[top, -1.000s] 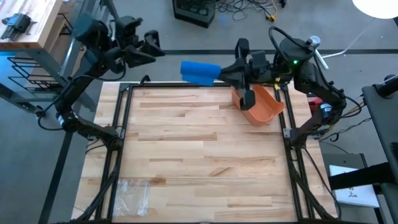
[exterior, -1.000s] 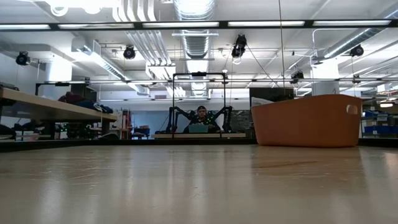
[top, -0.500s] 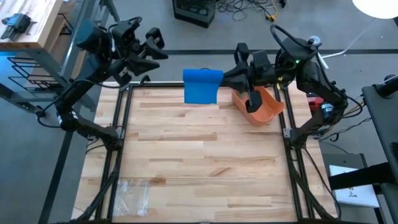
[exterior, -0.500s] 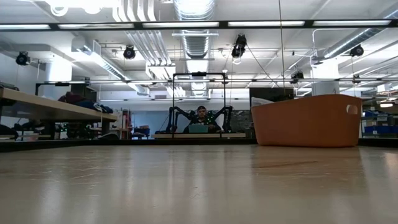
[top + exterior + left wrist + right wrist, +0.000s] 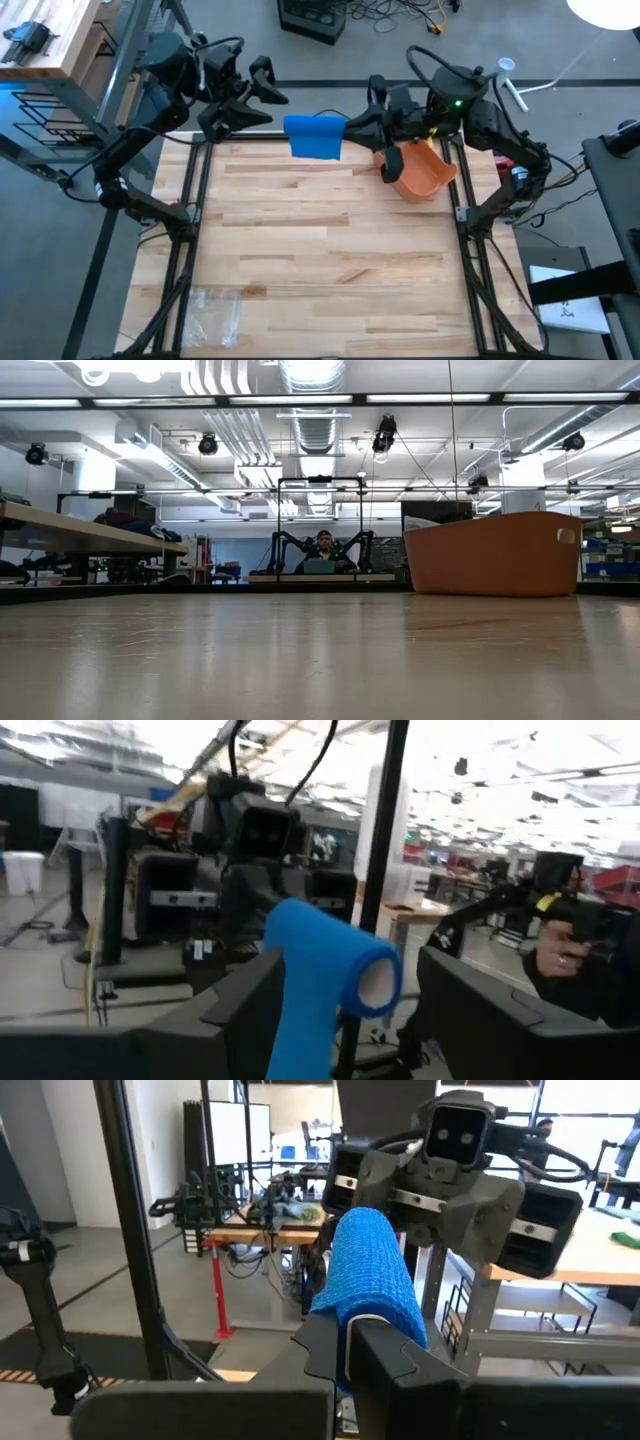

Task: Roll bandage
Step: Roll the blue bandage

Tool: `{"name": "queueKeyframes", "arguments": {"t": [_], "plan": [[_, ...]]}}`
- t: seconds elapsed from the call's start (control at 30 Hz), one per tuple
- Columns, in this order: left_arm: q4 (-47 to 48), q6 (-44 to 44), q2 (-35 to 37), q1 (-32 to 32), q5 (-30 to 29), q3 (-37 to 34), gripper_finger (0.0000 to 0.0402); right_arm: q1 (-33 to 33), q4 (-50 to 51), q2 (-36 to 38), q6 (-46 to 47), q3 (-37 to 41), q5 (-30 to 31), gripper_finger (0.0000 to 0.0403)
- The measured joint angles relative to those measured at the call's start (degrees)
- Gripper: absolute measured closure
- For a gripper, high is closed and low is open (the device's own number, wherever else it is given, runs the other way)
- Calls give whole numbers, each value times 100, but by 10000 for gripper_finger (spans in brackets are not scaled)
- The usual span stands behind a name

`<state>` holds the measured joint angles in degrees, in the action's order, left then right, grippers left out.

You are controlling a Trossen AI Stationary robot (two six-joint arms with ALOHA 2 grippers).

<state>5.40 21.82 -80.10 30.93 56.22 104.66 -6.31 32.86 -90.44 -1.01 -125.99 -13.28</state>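
Note:
The blue bandage (image 5: 313, 137) is a roll held high above the table's far edge, with a strip of it hanging below. My right gripper (image 5: 350, 128) is shut on its right end. In the left wrist view the roll (image 5: 330, 970) shows its hollow end. My left gripper (image 5: 275, 108) is open at the roll's left end; its fingertips still stop just short of the roll (image 5: 345, 1010). The low view shows neither gripper nor the bandage. My right gripper pinches the bandage roll's right end (image 5: 362, 1320) between its two fingers. The fingers lie level and come from the table's right side, along the roll. The roll sticks out past the fingertips toward my left gripper, lifted clear of the table.
An orange bin (image 5: 422, 172) stands at the table's far right, just under my right arm, and shows in the low view (image 5: 495, 555). A clear plastic bag (image 5: 212, 310) lies near the front left corner. A person sits far behind the table (image 5: 322, 542).
My left gripper has gone toward the table's right edge, up to the bandage's left end, and has rolled about its own axis. My right gripper has rolled too, turning the bandage about: it first lay slanted, then hung as a longer flat strip, now shorter.

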Motion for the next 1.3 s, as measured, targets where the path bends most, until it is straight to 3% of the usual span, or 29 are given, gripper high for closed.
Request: {"name": "queueKeyframes", "arguments": {"t": [0.33,0.6,1.3], "plan": [[84,-338,-85,-17,142,-24,202,0,-53,-43,98,0,192,400],[386,-620,-92,-18,-430,-49,224,0,-54,-56,-3,0,302,400],[622,-1200,-124,-172,-438,-312,242,-7,123,-217,155,0,573,400]]}}
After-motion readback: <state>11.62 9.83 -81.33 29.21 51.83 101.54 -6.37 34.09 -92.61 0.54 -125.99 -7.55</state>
